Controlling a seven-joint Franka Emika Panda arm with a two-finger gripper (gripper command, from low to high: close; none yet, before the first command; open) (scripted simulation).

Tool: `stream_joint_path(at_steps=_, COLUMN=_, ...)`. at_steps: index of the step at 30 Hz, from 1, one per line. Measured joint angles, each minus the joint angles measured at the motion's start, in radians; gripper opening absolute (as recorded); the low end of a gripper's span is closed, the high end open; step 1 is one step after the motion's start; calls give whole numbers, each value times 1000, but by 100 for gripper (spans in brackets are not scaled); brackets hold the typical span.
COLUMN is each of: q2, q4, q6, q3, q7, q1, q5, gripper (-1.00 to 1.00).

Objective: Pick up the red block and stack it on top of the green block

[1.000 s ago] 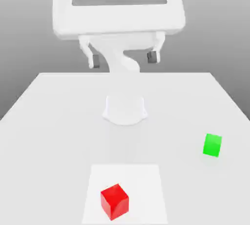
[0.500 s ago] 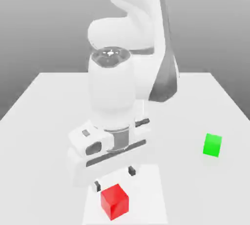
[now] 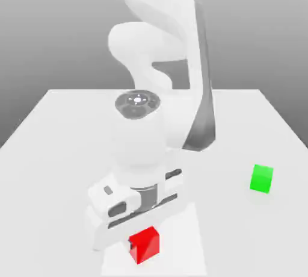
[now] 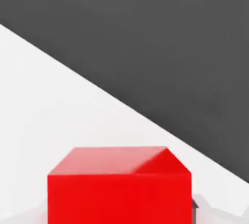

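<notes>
The red block point(image 3: 146, 246) sits on the white table near the front edge, on a paler square patch point(image 3: 194, 252). My gripper point(image 3: 143, 242) has come down over it, and a dark fingertip point(image 3: 131, 245) presses against the block's side on the exterior view's left. The jaws are shut on the block, which still rests on the table. In the hand view the red block point(image 4: 119, 189) looms close between the fingers. The green block point(image 3: 261, 179) stands alone on the table toward the exterior view's right, farther back than the red one.
The white arm point(image 3: 159, 89) rises over the middle of the table point(image 3: 54, 143) and hides the surface behind the hand. The table's front edge runs just in front of the red block.
The hand dropped from high above the table down onto the red block. Its wide-open fingers closed on the block's sides. The green block has not moved.
</notes>
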Motion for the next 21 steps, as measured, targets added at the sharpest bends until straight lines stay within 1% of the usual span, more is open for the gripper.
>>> stream_joint_path(at_steps=5, q2=-111, q4=-86, q6=-30, q3=139, q7=-157, q1=121, q5=-8, gripper=-100)
stream_joint_path(at_steps=8, q2=-176, q4=-144, q6=-38, q3=218, q7=-280, q1=268, q5=1, gripper=-100)
stream_joint_path(at_steps=11, q2=-249, q4=-207, q6=-47, q3=269, q7=-415, q1=428, q5=7, gripper=-100)
stream_joint_path(at_steps=15, q2=-334, q4=-286, q6=-47, q3=344, q7=-572, q1=552, q5=1, gripper=-100)
stream_joint_path(at_steps=18, q2=-272, q4=-306, q6=37, q3=377, q7=-597, q1=582, q5=-36, gripper=-100)
stream_joint_path(at_steps=21, q2=-168, q4=-304, q6=138, q3=359, q7=-554, q1=593, q5=-105, gripper=-100)
